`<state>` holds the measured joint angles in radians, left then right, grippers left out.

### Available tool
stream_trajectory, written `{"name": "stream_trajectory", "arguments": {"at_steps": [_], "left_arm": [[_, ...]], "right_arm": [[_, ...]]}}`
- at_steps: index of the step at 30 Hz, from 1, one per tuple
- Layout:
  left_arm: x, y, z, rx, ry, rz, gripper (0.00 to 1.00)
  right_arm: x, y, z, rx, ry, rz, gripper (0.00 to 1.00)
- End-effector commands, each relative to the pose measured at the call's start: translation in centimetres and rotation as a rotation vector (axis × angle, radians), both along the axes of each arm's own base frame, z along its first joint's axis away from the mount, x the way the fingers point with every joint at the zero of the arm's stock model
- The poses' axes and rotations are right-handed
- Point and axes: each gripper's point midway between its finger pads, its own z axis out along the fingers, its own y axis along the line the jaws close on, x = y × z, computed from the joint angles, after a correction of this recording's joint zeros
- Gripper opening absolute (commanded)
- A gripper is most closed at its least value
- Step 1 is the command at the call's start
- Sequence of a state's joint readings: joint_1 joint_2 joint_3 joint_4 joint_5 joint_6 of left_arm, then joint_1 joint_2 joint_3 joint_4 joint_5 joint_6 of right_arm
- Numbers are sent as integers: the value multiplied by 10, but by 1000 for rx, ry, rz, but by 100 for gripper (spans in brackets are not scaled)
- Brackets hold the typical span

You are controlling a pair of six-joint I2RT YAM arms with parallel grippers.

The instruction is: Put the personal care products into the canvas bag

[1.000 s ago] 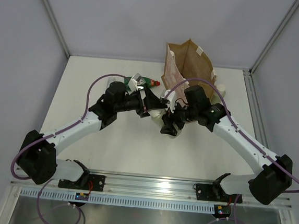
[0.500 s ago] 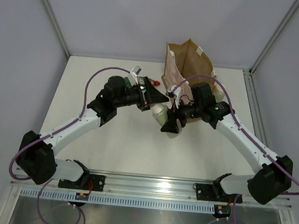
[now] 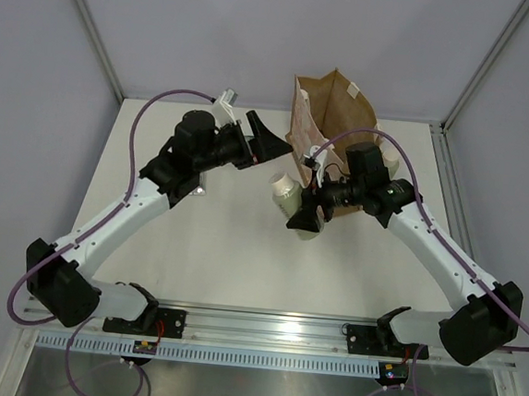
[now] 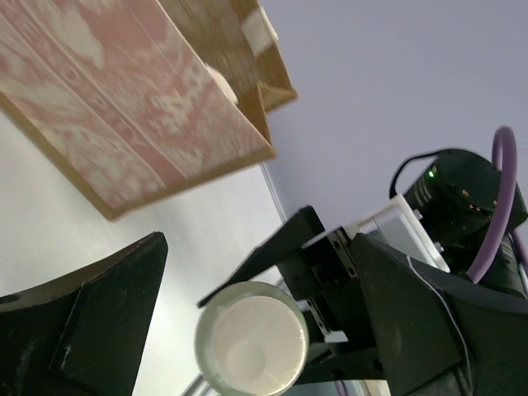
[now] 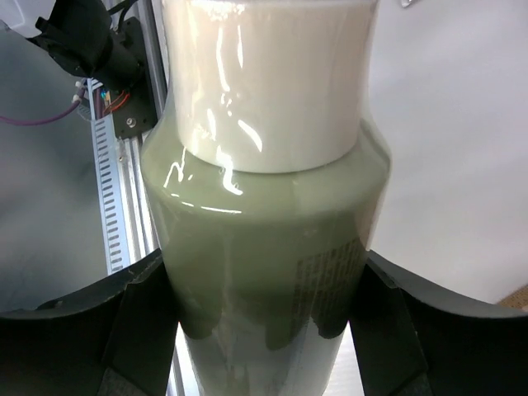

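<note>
Handover complete above the worktop: nearest the arm bases, the right tool alone carried the cream bottle. Its fingers pinched the darker body on both sides, and the pale cap pointed toward 11 o'clock in the overhead view. The bottle hung clear of the surface near the middle of the worktop. A second before, both tools had crowded around this same bottle.

Farther back, the left tool had let go and drawn away toward 11 o'clock. Its fingers were spread wide with nothing between them, and its wrist camera looked back at the bottle's round cap from well apart.

At the far edge, at about 1 o'clock, the canvas bag stood upright with its mouth facing up and its pinkish patterned side turned toward the arms. A second pale bottle rested just beside the bag at its 3 o'clock side.

The release likely left the right arm free to lift its load to the bag's mouth. The bottle was not yet inside, and it had to clear the bag's near wall without toppling the bag.
</note>
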<state>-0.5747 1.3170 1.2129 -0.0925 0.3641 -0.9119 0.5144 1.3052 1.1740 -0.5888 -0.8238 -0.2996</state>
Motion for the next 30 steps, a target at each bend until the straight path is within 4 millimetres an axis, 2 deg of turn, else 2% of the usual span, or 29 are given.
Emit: {"name": "stream_trajectory", "arguments": {"at_steps": [1,2,4,5,7,8,9,10,11,12,14,15,16,17,18,19,20,21,23,24,30], "left_arm": [[23,40,29,97,-141,173,99],[21,49,35,101,-160,194,99],[23,68,31,157,-183,243,99],[18,76,34,170,-201,256,99],[13,92,15,265,-217,268,99],[5,99,15,285,-242,270,99],[0,104,7,335,-270,253,99],[-5,112,-20,395,-236,250,99],[-10,118,-31,427,-229,249,99],[-18,126,-33,460,-261,249,99],[-29,141,-66,545,-219,248,99],[-36,149,-67,575,-246,250,99],[-42,157,-84,621,-219,254,99],[-47,162,-89,643,-227,248,99],[-52,172,-88,659,-237,282,99],[-53,179,-91,680,-240,308,99],[-56,184,-100,702,-235,312,99],[-58,188,-101,707,-237,326,99],[-62,198,-103,723,-243,364,99],[-63,201,-108,737,-238,369,99],[-63,209,-129,801,-209,373,99]], "right_arm": [[6,3,77,159,-182,21,0],[11,-1,87,166,-203,3,0],[19,-7,98,168,-234,-28,0],[29,-13,114,178,-272,-59,0],[44,-21,127,176,-307,-113,0],[53,-25,145,188,-348,-144,0],[69,-37,152,178,-370,-214,0],[83,-41,156,179,-371,-254,0],[98,-50,174,181,-412,-325,0],[120,-62,174,167,-412,-396,0],[147,-77,197,195,-442,-510,0],[172,-88,190,171,-426,-608,0],[185,-96,204,189,-449,-663,0],[202,-106,203,170,-460,-742,0],[222,-109,188,147,-428,-789,0],[233,-112,194,156,-438,-827,0],[246,-117,187,139,-427,-874,0],[264,-116,165,117,-372,-905,0],[276,-116,151,91,-326,-931,0],[285,-114,132,65,-291,-927,0],[293,-105,58,-84,-188,-872,0]]}}
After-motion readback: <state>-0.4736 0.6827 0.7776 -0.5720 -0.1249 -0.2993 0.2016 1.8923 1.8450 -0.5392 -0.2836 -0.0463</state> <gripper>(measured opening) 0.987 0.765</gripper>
